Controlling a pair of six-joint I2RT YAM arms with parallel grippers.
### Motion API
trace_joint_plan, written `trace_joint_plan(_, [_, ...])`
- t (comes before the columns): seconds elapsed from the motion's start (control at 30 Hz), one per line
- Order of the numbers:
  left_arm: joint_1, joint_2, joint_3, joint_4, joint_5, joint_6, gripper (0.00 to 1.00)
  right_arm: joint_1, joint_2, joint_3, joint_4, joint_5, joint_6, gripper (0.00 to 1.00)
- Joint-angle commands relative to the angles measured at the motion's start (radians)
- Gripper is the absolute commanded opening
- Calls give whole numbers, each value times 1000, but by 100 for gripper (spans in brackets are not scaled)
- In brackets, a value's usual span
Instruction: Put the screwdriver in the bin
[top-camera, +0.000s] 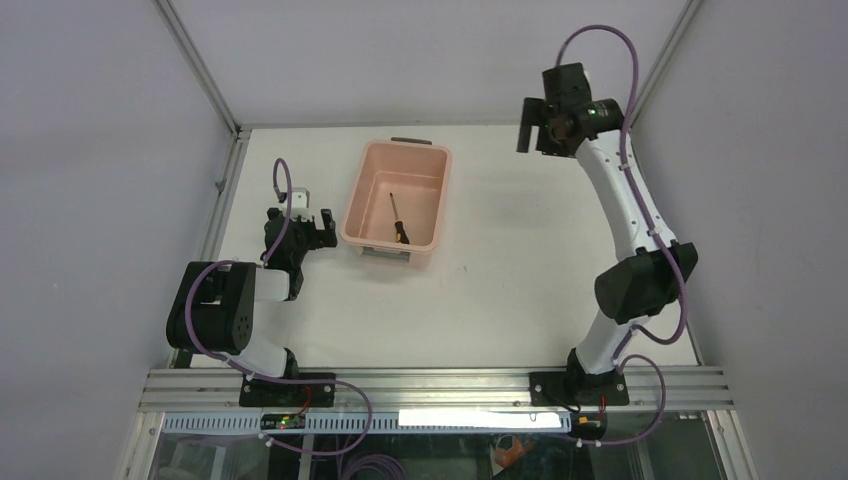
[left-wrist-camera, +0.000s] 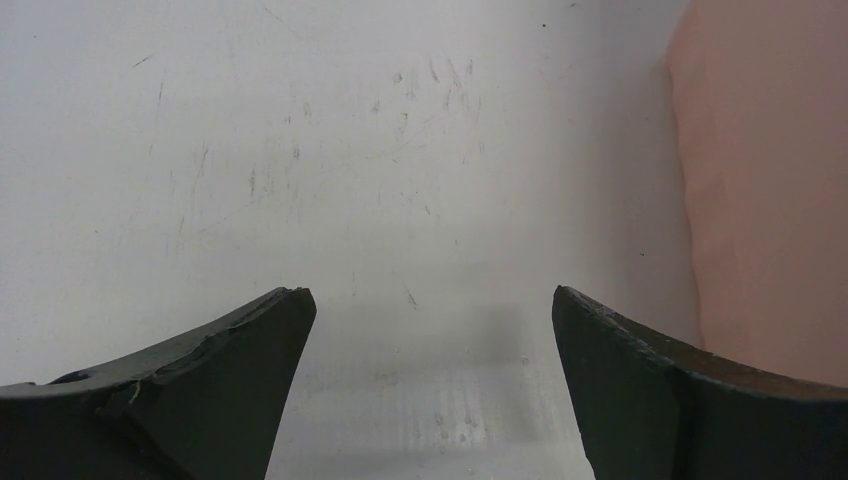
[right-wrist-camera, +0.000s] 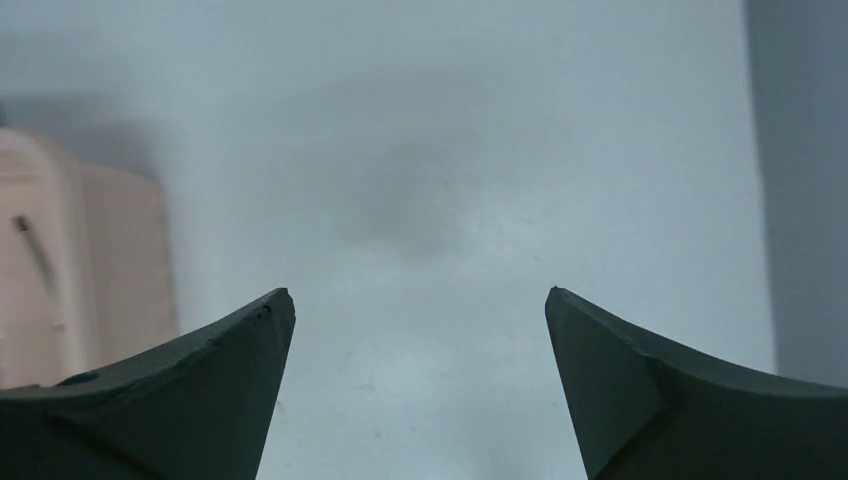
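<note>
- Closest to my overhead camera, at 6 o'clock, an aluminium rail (top-camera: 430, 385) runs along the near edge of the table (top-camera: 520, 290), and both arms are bolted to it.
- From that rail the left arm (top-camera: 225, 310) sits folded low. Its left fingers (top-camera: 322, 226) rest just beside the bin (top-camera: 443, 195), at about 8 o'clock from it near its near-left corner. I cannot tell whether they touch it.
- On the left wrist camera I see the left fingers (left-wrist-camera: 250, 350) spread wide, with only scuffed white table between them. The bin's pink wall (left-wrist-camera: 760, 180) fills the 3 o'clock edge.
- My bin stands on the table left of centre, toward 12 o'clock, with a dark grey tab at its far short end.
- My screwdriver (top-camera: 396, 215) lies flat on the bin's floor. Its yellow-and-black handle is at 6 o'clock by the near wall, and the thin shaft points to roughly 11 o'clock.
- At 2 o'clock from the bin, well apart from it, the right arm (top-camera: 625, 200) stretches up toward the far-right corner and carries the right fingers (top-camera: 524, 125) above the table.
- On the right wrist camera the right fingers (right-wrist-camera: 230, 350) stand fully apart with nothing between them. The picture is blurred, and the pale bin (right-wrist-camera: 110, 260) shows at the 9 o'clock edge.
</note>
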Motion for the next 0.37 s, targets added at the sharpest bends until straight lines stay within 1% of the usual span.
trace_joint_plan(0.0, [-9, -29, 0, 25, 6, -16, 99, -105, -147, -179, 58, 74, -57, 99])
trace_joint_plan(0.1, [-9, -29, 0, 26, 6, -16, 99, -111, -209, -262, 100, 126, -55, 99])
trace_joint_plan(0.2, [-9, -29, 0, 26, 5, -16, 99, -111, -259, -330, 129, 116, -30, 99])
trace_joint_plan(0.33, [-9, -30, 0, 26, 5, -16, 99, -111, -308, -370, 175, 94, 0, 99])
